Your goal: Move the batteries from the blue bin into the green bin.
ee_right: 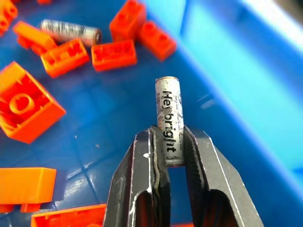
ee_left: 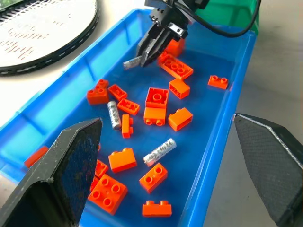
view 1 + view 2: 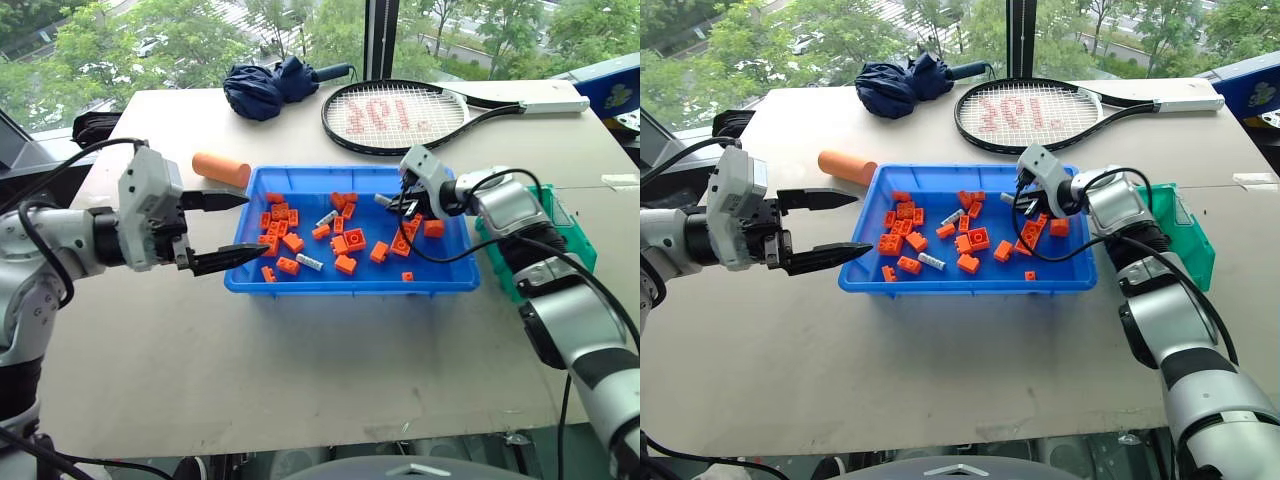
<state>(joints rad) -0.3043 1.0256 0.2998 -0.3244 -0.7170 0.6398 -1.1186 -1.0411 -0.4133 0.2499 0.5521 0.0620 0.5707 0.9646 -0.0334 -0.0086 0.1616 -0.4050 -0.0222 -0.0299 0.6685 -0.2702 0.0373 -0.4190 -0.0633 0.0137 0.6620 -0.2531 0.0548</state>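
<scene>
The blue bin (image 3: 350,286) sits mid-table, holding orange toy bricks and batteries. My right gripper (image 3: 401,206) reaches into its far right corner and is shut on one battery (image 1: 169,113), which sticks out past the fingertips just above the bin floor; the same battery (image 2: 132,62) shows in the left wrist view. Two more batteries (image 3: 327,217) (image 3: 310,262) lie loose among the bricks. The green bin (image 3: 572,238) stands right of the blue bin, behind my right forearm. My left gripper (image 3: 252,225) hovers open at the blue bin's left end, holding nothing.
An orange cylinder (image 3: 221,168) lies beside the blue bin's far left corner. A tennis racket (image 3: 395,117) and a folded dark-blue umbrella (image 3: 265,88) lie at the back of the table. Orange bricks (image 3: 345,240) are scattered through the blue bin.
</scene>
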